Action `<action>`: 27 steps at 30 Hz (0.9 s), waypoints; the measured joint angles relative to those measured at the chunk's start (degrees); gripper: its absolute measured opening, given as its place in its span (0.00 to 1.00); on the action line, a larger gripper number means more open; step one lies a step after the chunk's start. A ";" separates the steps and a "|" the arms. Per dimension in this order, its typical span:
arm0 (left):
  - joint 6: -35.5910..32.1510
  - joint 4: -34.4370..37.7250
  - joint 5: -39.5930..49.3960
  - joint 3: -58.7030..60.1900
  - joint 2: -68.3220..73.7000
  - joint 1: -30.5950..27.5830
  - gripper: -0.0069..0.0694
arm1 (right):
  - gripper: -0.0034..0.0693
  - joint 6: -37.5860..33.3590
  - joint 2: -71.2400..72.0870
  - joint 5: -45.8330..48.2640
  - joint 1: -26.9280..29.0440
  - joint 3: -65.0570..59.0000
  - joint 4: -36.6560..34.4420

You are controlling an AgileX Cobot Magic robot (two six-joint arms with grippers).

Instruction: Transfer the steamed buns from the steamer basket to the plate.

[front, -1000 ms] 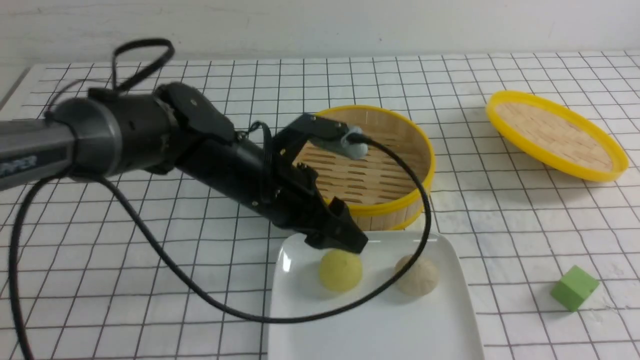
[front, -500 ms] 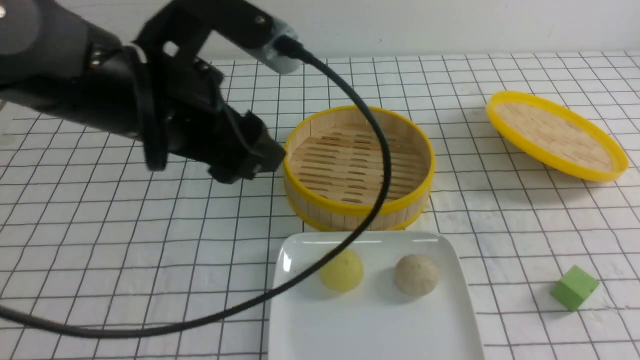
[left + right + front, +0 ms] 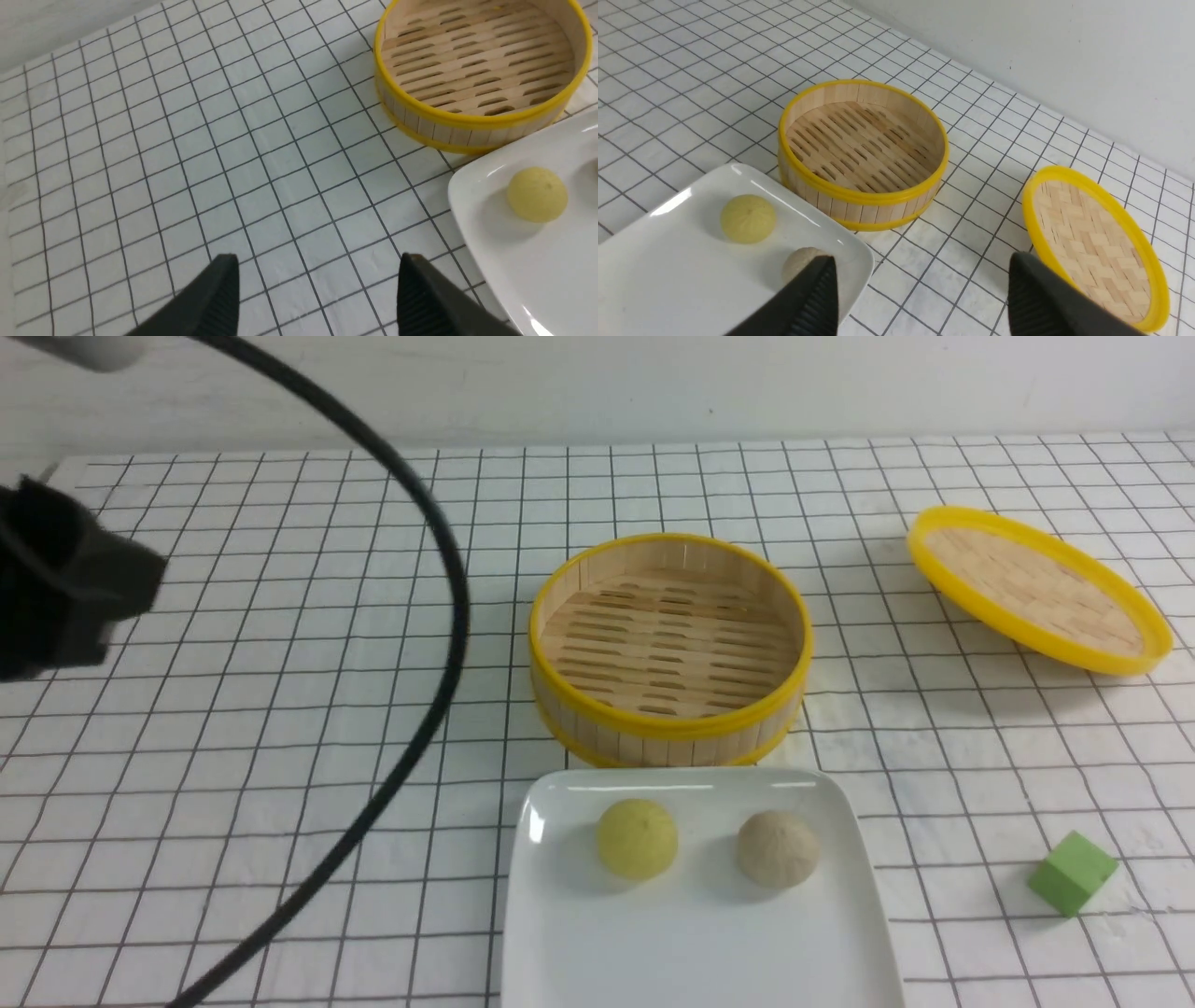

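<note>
Task state: the yellow bun [image 3: 638, 838] and beige bun [image 3: 778, 847] rest side by side on the plate [image 3: 700, 952]; the steamer basket [image 3: 668, 733] stands empty. The left gripper [image 3: 320, 270] is spread wide and empty, the buns ahead and to one side of its fingers. The right gripper [image 3: 922, 268] is likewise parted, the beige bun partly behind one fingertip, judged nearer. No legible writing

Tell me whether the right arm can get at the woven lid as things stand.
Probably yes: the right gripper is open, and the woven lid lies uncovered close beside it, with nothing between them.
</note>
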State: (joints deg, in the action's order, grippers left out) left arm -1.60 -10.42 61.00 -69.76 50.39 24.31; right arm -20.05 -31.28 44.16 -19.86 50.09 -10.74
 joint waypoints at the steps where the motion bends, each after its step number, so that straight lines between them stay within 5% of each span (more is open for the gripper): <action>1: 0.76 -0.12 1.28 0.00 -1.18 0.00 0.67 | 0.71 0.00 0.06 -0.25 0.00 0.00 -0.37; 6: 4.59 -1.11 9.68 0.00 -8.29 0.00 0.63 | 0.71 0.00 2.20 -2.06 0.00 0.00 -1.42; 20: 7.10 0.05 9.94 0.61 -25.74 0.00 0.63 | 0.71 0.04 17.29 -1.34 0.00 0.00 -1.11; 27: 7.16 2.76 9.94 10.07 -31.17 0.00 0.63 | 0.71 2.56 24.40 4.90 0.00 0.13 -0.49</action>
State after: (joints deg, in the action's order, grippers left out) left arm 5.56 -7.66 70.93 -59.69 19.22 24.31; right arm -17.50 -6.88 49.06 -19.86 50.22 -11.23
